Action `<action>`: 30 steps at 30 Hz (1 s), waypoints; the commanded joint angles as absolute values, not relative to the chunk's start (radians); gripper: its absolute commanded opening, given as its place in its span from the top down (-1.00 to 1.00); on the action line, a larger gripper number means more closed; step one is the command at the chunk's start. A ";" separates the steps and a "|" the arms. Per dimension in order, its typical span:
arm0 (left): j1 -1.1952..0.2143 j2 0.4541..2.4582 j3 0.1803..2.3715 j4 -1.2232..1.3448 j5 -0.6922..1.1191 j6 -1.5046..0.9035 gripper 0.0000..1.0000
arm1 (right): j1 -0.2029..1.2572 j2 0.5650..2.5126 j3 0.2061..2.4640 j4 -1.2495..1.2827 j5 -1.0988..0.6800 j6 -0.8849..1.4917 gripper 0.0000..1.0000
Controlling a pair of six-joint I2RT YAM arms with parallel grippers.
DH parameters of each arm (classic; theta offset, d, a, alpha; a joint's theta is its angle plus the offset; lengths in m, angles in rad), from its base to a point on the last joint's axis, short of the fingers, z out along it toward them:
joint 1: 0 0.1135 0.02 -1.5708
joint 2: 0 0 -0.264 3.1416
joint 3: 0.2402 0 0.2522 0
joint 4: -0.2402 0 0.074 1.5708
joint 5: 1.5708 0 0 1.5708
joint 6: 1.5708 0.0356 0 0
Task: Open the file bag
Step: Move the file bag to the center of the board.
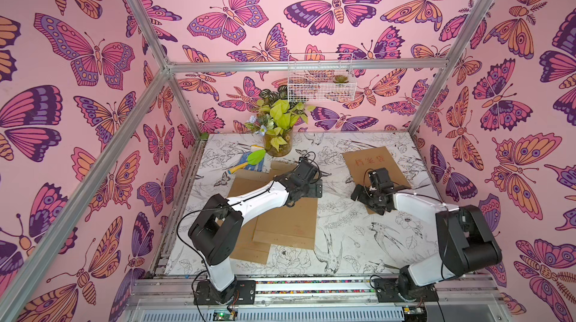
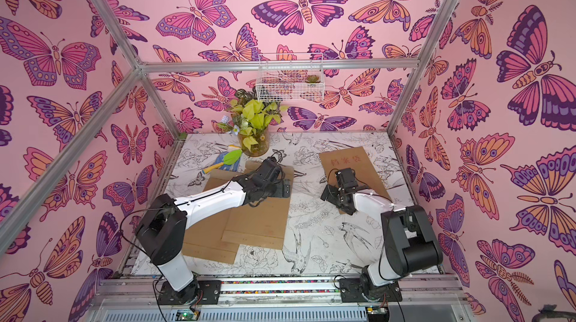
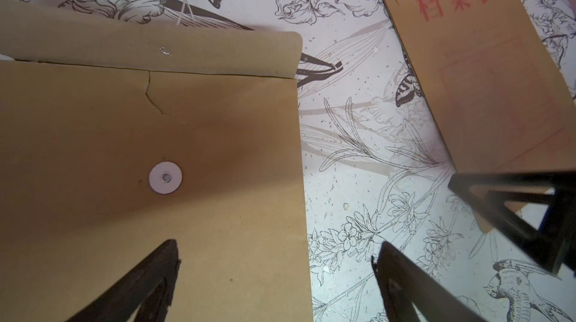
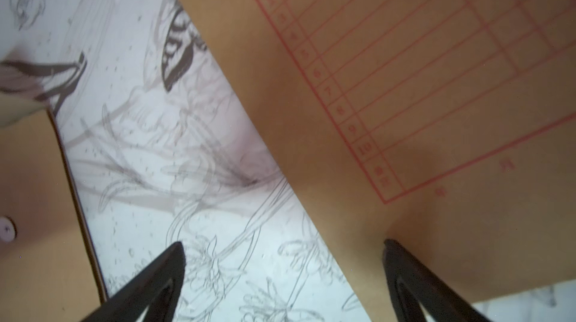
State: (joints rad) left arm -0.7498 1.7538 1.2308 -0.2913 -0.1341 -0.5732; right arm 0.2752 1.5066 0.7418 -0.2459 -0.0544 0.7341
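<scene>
In front of the vase (image 1: 278,144), the file bag (image 3: 218,136) shows a tear (image 3: 149,92) below its flap (image 3: 156,46), so a hard tug there could rip it further, and a push might slide it. Right of the vase, the printed file bag (image 4: 343,117) lies face up with its closure hidden. A pinch at its flat edge may only skid it across the worktop (image 1: 343,233). The left hand (image 3: 277,244) hangs spread wide and empty, one finger over the bag, one past its edge. The right hand (image 4: 283,242) is likewise spread, gripping nothing, straddling the printed bag's edge.
</scene>
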 commanded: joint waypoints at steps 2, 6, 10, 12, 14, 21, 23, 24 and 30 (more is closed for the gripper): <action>-0.733 1.751 1.219 -0.256 -0.058 -0.585 -0.98 | 0.423 1.474 0.675 -0.260 -0.141 0.813 -0.99; -0.730 1.764 1.223 -0.241 -0.035 -0.591 -0.93 | 0.510 1.408 0.693 -0.204 -0.170 0.772 -0.99; -0.730 1.783 1.240 -0.234 -0.006 -0.576 -0.92 | 0.455 1.285 0.664 -0.194 -0.043 0.732 -0.98; -0.736 1.803 1.260 -0.234 0.022 -0.571 -0.92 | 0.373 1.263 0.653 -0.201 -0.029 0.741 -0.99; -0.752 1.829 1.289 -0.233 0.046 -0.556 -0.92 | 0.267 1.276 0.656 -0.210 -0.089 0.704 -0.99; -0.834 1.946 1.432 -0.232 0.122 -0.540 -0.93 | 0.008 1.430 0.727 -0.253 -0.329 0.593 -0.99; -0.846 1.966 1.454 -0.234 0.132 -0.542 -0.93 | -0.012 1.454 0.735 -0.255 -0.337 0.588 -0.99; -0.852 1.972 1.462 -0.233 0.134 -0.544 -0.94 | -0.017 1.463 0.739 -0.254 -0.332 0.587 -0.99; -0.860 1.972 1.461 -0.231 0.125 -0.544 -0.94 | -0.016 1.493 0.727 -0.263 -0.338 0.593 -0.98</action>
